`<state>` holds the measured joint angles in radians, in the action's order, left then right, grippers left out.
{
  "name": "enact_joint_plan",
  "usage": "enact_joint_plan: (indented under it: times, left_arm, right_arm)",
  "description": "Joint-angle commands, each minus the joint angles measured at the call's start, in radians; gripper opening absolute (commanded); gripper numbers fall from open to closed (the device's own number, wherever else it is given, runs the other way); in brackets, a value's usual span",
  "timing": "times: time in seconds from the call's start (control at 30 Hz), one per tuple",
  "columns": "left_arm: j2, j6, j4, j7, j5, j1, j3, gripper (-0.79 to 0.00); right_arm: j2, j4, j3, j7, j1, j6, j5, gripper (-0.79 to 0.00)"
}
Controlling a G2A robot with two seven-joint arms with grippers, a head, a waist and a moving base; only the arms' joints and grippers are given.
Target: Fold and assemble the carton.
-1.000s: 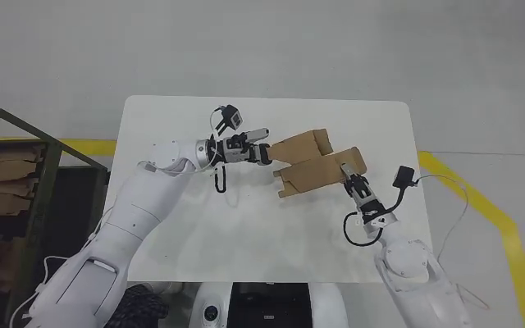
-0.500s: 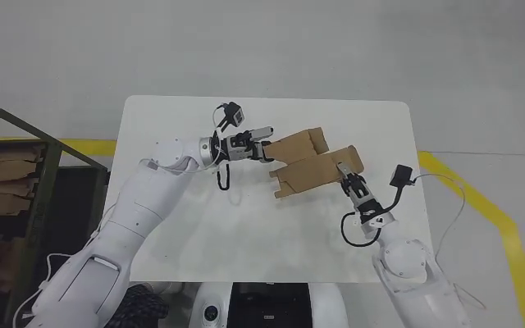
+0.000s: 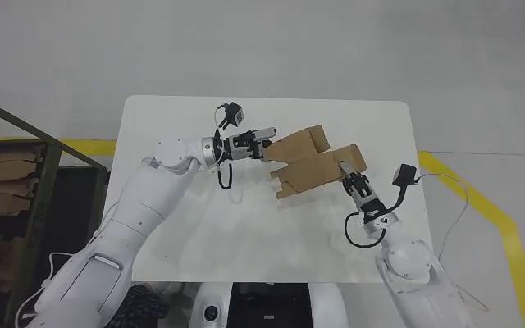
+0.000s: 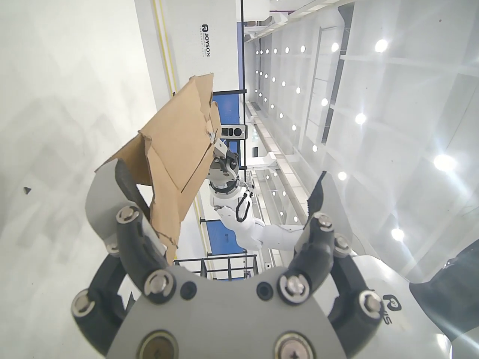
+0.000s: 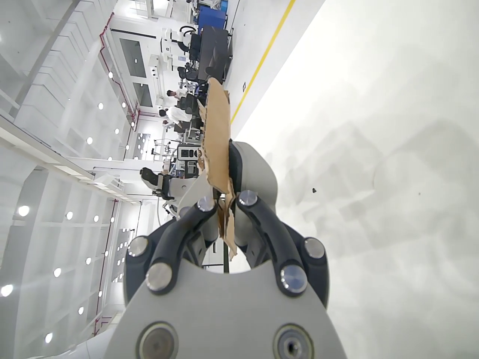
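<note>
Cardboard like this is going to be light and fairly stiff across the panels but floppy at the creases, and the edges are already looking a bit ragged, so I'm guessing it's tearing easily if yanked. Best grab is probably a flat panel edge, not a flap tip.

The right gripper (image 5: 222, 173) is clamping the carton (image 3: 316, 164), with one end of it pinched between its fingers (image 5: 250, 173). The left gripper (image 4: 220, 175) is gaping wide, and the carton's other end is sitting right against one finger (image 4: 112, 184), well apart from the other.

I'm having trouble telling whether that finger is actually touching it, or whether the carton is hanging clear of the table (image 3: 189, 238). The right's far finger is hiding behind the cardboard.
</note>
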<state>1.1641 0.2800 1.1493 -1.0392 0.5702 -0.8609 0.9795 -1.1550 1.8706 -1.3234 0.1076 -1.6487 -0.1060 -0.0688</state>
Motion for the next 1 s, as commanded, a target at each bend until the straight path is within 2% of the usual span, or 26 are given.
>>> enact_joint_plan:
  times: [0.0,0.2,0.3,0.5,0.73,0.97]
  left_arm:
    - [0.002,0.000,0.000,0.001,-0.005,-0.001,-0.001,-0.191]
    - [0.007,-0.005,-0.002,0.002,-0.010,-0.002,-0.007,-0.354]
    - [0.009,-0.006,-0.007,0.004,-0.020,-0.002,-0.008,-0.357]
    - [0.009,-0.003,-0.012,0.017,-0.060,-0.003,-0.002,-0.416]
    - [0.009,-0.007,0.000,0.025,-0.093,-0.009,0.002,-0.585]
    - [0.011,-0.017,0.007,0.022,-0.106,-0.013,0.002,-0.646]
  right_arm:
    - [-0.001,0.003,-0.002,0.002,-0.003,-0.002,-0.001,-0.785]
    - [-0.004,0.012,-0.007,0.003,-0.010,-0.005,-0.002,-0.785]
    - [-0.006,0.017,-0.009,0.002,-0.013,-0.006,-0.005,-0.785]
    - [-0.008,0.027,-0.018,0.004,-0.018,-0.006,-0.013,-0.785]
    - [-0.012,0.039,-0.020,0.009,-0.022,-0.006,-0.011,-0.785]
    - [-0.016,0.040,-0.024,0.005,-0.021,-0.002,-0.014,-0.785]
